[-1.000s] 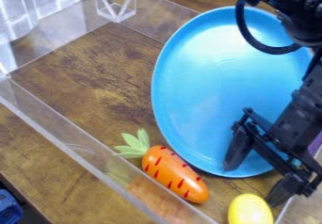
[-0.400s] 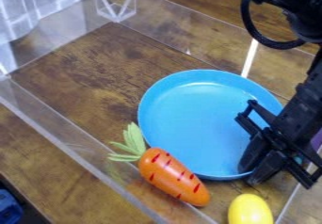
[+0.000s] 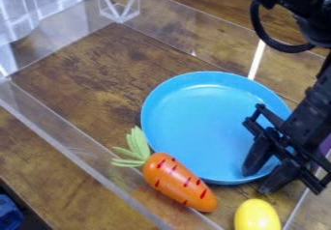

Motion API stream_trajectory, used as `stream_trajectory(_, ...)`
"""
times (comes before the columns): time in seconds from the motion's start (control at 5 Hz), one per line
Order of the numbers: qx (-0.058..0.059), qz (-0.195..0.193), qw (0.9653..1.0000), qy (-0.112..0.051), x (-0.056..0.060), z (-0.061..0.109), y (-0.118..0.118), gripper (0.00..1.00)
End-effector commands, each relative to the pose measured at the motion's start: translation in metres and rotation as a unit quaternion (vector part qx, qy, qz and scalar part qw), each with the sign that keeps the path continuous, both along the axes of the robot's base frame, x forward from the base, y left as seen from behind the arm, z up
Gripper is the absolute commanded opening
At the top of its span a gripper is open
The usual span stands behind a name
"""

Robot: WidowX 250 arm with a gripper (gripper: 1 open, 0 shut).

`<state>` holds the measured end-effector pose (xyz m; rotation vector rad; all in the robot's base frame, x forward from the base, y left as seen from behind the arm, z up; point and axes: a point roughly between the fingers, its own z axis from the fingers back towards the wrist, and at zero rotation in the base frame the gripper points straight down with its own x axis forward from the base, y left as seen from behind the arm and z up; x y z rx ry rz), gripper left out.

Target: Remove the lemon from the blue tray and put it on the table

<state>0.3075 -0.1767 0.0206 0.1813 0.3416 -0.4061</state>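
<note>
Yellow lemon (image 3: 256,215) lies on the counter (image 3: 91,70) just off the blue tray (image 3: 195,118); the end effector (image 3: 265,171), jaws narrow and empty, rests at the tray's rim.

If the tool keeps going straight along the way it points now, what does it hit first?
Most likely the blue tray: the tool angles steeply down at its near right rim, fingertips apparently almost on it. Depth is unclear from one view; it could just clear the rim and meet the table.

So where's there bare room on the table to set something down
Bare table runs from the plate up and left to the far acrylic walls. The plate's middle is bare too. It's crowded along the near wall, where the carrot, lemon and gripper sit close together.
</note>
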Motion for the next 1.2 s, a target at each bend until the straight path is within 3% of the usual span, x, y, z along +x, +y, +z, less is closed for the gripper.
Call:
stream_trajectory(0.0, -0.014, -0.006, 0.9997, -0.02, 0.0077, 0.0125, -0.0045, 0.0)
stream_trajectory(0.2, -0.014, -0.007, 0.9997, -0.02, 0.0101, 0.0099, -0.0027, 1.0)
stream_trajectory(0.4, -0.015, -0.007, 0.9997, -0.02, 0.0125, 0.0108, -0.0014, 0.0)
stream_trajectory(1.0, -0.014, -0.003, 0.9998, -0.016, 0.0163, 0.0111, 0.0035, 0.0)
